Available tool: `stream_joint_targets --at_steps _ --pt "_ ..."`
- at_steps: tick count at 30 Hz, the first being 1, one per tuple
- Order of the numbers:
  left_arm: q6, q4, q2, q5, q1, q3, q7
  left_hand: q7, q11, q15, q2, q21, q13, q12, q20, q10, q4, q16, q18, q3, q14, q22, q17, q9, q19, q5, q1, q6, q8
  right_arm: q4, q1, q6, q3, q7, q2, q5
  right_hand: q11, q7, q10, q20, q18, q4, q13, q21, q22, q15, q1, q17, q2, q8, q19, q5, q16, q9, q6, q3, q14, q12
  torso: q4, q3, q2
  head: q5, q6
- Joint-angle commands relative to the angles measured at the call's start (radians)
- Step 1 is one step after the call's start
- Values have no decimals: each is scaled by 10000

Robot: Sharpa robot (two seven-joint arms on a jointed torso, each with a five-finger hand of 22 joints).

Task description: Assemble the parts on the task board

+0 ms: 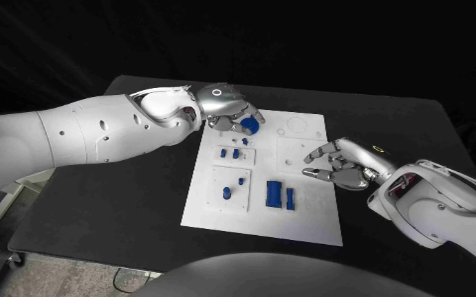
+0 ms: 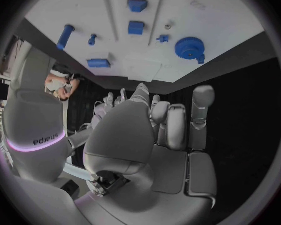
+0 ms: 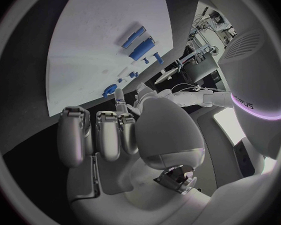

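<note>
Parts of blue plastic are pictured scattered over the white task board [image 1: 260, 225] at the middle of the black table [image 1: 119, 194]. Nearest the robot, two rectangular blocks [image 1: 274, 193] are seen lying side by side, with a small peg [image 1: 227, 192] just to one side; further on, short pins [image 1: 230, 152] sit in a recessed panel. They are judged light, rigid and smooth, likely to slip unless pinched across their flat sides. The right hand [image 1: 337, 164] is held over the board's right edge, fingers curled loosely and apart, nothing gripped. At the far end, the left hand [image 1: 230, 111] is poised beside the round blue gear [image 1: 250, 126]; whether it is touched cannot be told from the head view. The left wrist view settles that: the gear [image 2: 190, 48] lies clear of the fingertips [image 2: 203, 93], which are spread and empty. The gear's toothed rim is best grasped from opposite sides.
</note>
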Motion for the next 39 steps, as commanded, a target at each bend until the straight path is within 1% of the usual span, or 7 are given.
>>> stream_joint_targets --at_steps 1,3,5,8,18,32,39 --pt "251 -190 92 -2907 -33 -3 -1002 70 -351 -23 -167 1285 2513 654 -72 1792 -7 477 -227 400 1418 1682 2768 22 1017 29 -171 257 49 -22 -7 154 1 33 16 32 76 17 1050 71 -90 -21 2634 -58 2155 46 109 1022 -28 23 432 7 -47 17 76 21 756 38 10 -5 1 -2 0" --pt "332 -312 156 -3057 -61 -5 -1183 193 -308 9 -343 2103 3551 911 -100 2672 -23 494 -376 674 1495 2864 2837 68 2124 86 -291 504 115 -36 -13 177 1 29 23 36 79 21 1050 73 -89 -20 2634 -61 2154 49 112 1018 -26 26 430 5 -49 19 87 19 755 38 10 -7 5 0 0" --pt "427 -396 209 -3089 -89 -6 -1314 300 -255 57 -642 2792 3551 911 -133 2672 1 494 -514 1155 1495 3937 2837 102 3280 112 -461 800 151 -48 -18 198 0 25 31 39 79 21 1050 73 -89 -20 2634 -61 2154 49 112 1018 -26 26 430 5 -49 19 87 19 755 38 18 -12 0 6 0" --pt "613 -462 271 -3007 -145 -6 -1445 369 -166 172 -844 3147 3551 911 -302 2672 -32 494 -606 1533 1495 4555 2837 153 4084 137 -565 1137 236 -62 -25 224 0 20 50 42 84 25 1050 76 -90 -20 2634 -58 2155 52 116 1010 -24 32 431 4 -53 22 103 18 754 38 23 -11 -2 11 0" --pt "926 -529 470 -2626 -485 -6 -1454 357 -74 263 -1159 3187 3551 911 -417 2672 -144 494 -620 1956 1495 4627 2837 155 4186 145 -407 1234 176 -84 -34 322 0 -20 103 67 89 30 1050 80 -87 -19 2634 -67 2152 56 119 1004 -20 36 427 3 -56 25 117 16 752 38 18 -14 -2 3 0" --pt "476 -631 718 -2568 -774 -4 -1453 367 -58 280 -1280 3187 3551 911 -435 2672 -230 494 -620 2094 1495 4627 2837 174 4186 181 -269 1327 189 -93 -38 513 0 -122 145 149 100 40 1050 93 -83 -13 2634 -85 2146 71 125 983 -21 27 418 -71 -66 25 128 -2 748 38 22 -7 -12 11 0" --pt "552 -676 779 -2568 -875 -3 -1560 419 -67 274 -1350 3187 3551 911 -447 2672 -572 494 -620 2372 1495 4627 2837 195 4186 687 120 1398 184 -86 -44 576 -1 -149 135 188 103 42 1050 97 -84 -12 2634 -82 2147 74 127 983 -21 25 419 -93 -66 25 131 -6 747 38 17 -8 -5 -12 0"
